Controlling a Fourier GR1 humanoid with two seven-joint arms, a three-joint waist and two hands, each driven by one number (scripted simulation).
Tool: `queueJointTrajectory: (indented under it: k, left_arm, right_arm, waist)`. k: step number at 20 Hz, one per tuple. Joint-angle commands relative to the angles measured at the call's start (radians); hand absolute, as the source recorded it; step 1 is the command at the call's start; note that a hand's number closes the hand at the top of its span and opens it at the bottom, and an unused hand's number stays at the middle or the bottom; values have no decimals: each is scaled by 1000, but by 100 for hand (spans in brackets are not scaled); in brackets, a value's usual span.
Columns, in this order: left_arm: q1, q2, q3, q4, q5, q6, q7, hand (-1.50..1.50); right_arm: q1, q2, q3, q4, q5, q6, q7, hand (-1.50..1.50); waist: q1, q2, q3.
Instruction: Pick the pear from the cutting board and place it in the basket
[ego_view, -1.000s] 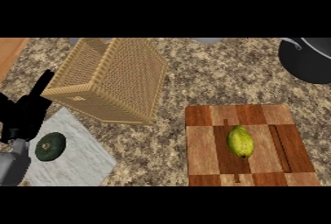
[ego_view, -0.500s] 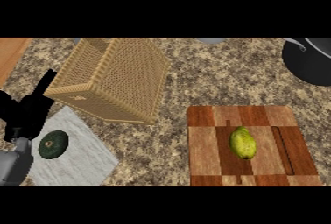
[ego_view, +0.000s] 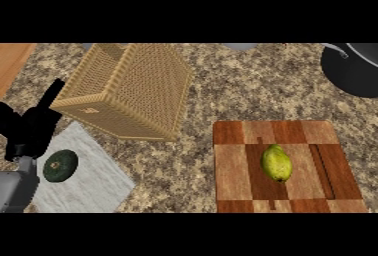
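The left hand (ego_view: 31, 131) rests at the view's nine o'clock edge, fingers straight and relaxed, holding nothing; the right hand does not show. A dark green round fruit (ego_view: 60, 165) on a pale cloth (ego_view: 88, 175) sits just beside that hand, and the basket (ego_view: 133, 90) stands at its two o'clock; a reach across could knock either. The pear (ego_view: 277, 163) lies well apart, at the hand's four o'clock, mid cutting board (ego_view: 236, 175); rounded, it may roll if nudged off-centre; the dark pot (ego_view: 354, 70) waits at the worktop (ego_view: 221, 75) corner.
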Motion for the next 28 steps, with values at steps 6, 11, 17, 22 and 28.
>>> queueJointTrajectory:
  k: [6,11,17,22,28]
  left_arm:
    - [-9,-58,-13,53,-37,-11,3,0]
    - [-13,-23,19,14,-37,-48,59,0]
    - [-54,-38,66,85,-35,-86,41,0]
    - [-1,-41,65,9,-71,-83,55,0]
    - [23,-108,51,-6,-112,-70,43,0]
  right_arm:
    - [104,213,10,-60,123,-49,-219,-150]
    - [115,351,52,-215,128,-207,-131,-150]
    - [70,478,95,-221,186,-328,-111,-150]
    - [-25,568,119,-179,175,-401,-48,-150]
    - [-33,565,188,-134,308,-384,-92,-150]
  waist:
    - [-12,3,-4]
    - [-11,1,-6]
    - [-8,3,-6]
    - [1,3,-5]
    - [-1,4,-5]
